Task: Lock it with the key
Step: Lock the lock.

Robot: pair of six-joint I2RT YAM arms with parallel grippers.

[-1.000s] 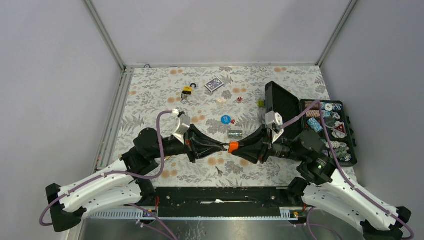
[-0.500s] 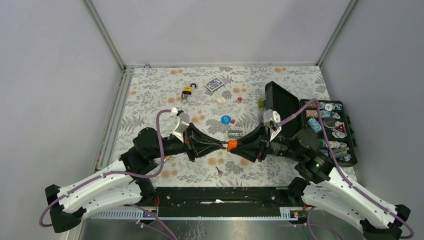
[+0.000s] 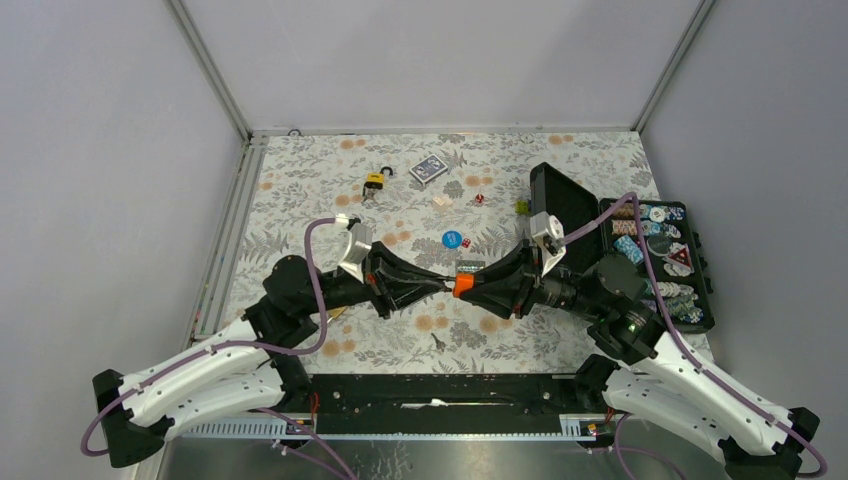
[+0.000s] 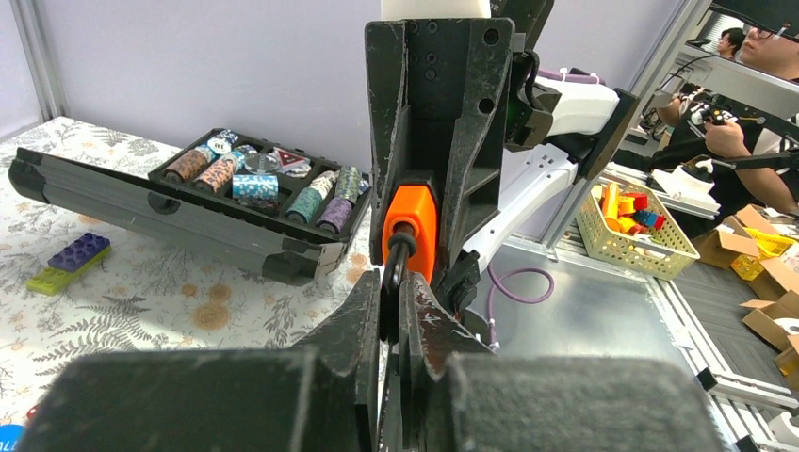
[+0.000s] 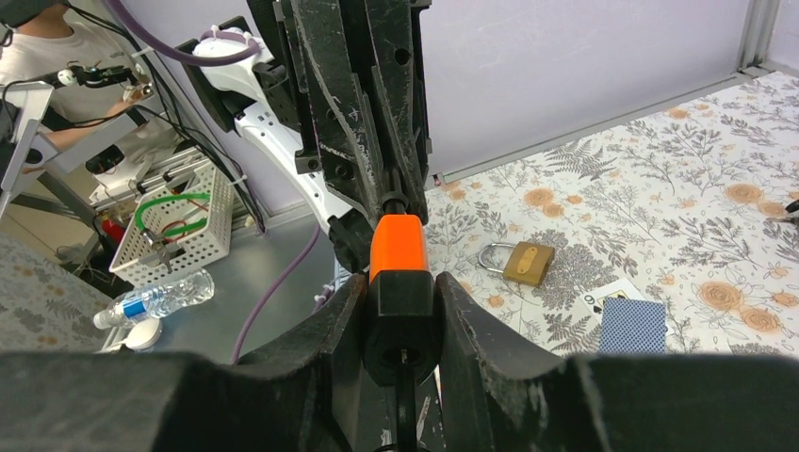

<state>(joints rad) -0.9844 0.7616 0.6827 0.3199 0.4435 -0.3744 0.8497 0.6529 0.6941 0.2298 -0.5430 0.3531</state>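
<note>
Orange-and-black padlock (image 3: 462, 288) horizontal in mid-air in right end effector (image 5: 400, 311), key (image 4: 393, 273) at its orange end.

Robotics lab, aluminium-framed test cell (image 3: 206, 65), operator with controller (image 4: 744, 141), parts basket (image 4: 641, 231), cardboard boxes (image 4: 744, 273)

A white playing card (image 5: 603, 296) peeking out beside the blue-backed card (image 5: 633, 326) carries a corner digit, six or nine, I can't tell which; the water bottle (image 5: 155, 301) label is too blurred.

Top camera: mine sits high behind the arm bases, looking down over the table (image 3: 300, 190). Wrist cameras: close-range, facing each other, both showing me the orange lock (image 4: 410, 224).
</note>
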